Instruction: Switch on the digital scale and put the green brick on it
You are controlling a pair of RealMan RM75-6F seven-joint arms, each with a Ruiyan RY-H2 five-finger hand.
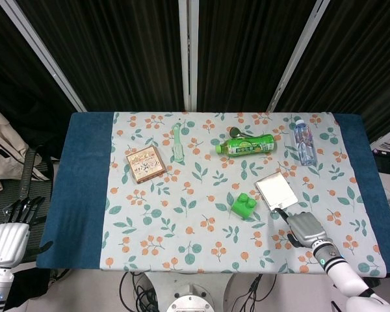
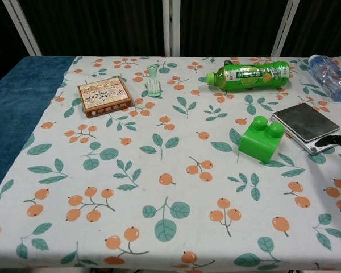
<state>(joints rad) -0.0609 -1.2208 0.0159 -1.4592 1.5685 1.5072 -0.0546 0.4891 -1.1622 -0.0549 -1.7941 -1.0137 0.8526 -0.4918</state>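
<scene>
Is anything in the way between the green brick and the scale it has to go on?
No. The green brick sits just beside the digital scale with only bare tablecloth between them. The right hand is at the scale's near edge, not between the two.

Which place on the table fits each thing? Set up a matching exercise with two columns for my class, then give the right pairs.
Things:
1. green brick
2. digital scale
3. clear water bottle
4. wooden box

Places:
A. far right corner of the floral cloth
B. left part of the cloth, beside a pale green brush
C. just left of the scale
D. at the right hand's fingertips

Pairs: 1-C, 2-D, 3-A, 4-B
</scene>
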